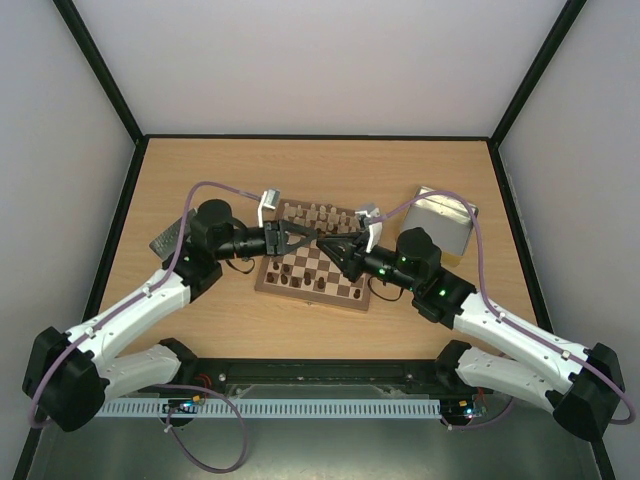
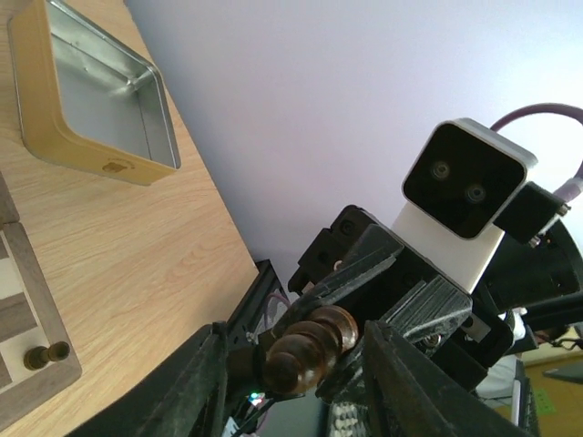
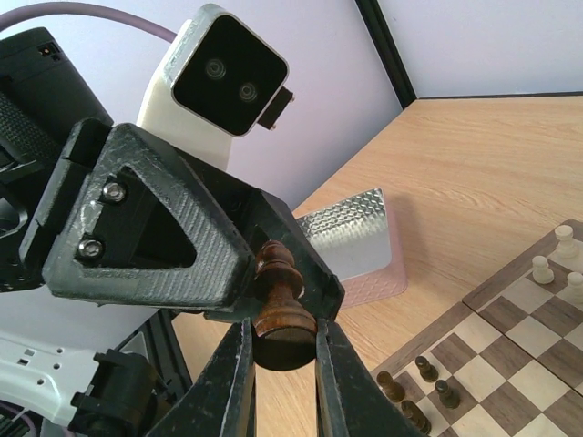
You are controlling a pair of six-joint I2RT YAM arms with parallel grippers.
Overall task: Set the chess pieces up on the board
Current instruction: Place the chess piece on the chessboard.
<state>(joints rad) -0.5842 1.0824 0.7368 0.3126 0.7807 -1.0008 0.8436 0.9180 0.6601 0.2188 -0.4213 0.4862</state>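
The right gripper (image 3: 284, 341) pinches a dark chess piece (image 3: 278, 291) by its base — the left gripper (image 2: 296, 355) brackets its head, grip unclear.

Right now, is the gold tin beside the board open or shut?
Open. In the left wrist view the gold tin has no lid, and its bare silver inside shows.

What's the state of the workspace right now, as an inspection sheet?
Surface: light wooden table.
Job's things: board at centre; light pieces on far rows, dark pieces on near rows.
Clutter: open tin right of board, textured metal lid left.
Grippers: right gripper shut on a dark piece above the board; left gripper open around it.
Cables: purple cables loop over both arms.
Surroundings: plain pale walls, black frame edges.
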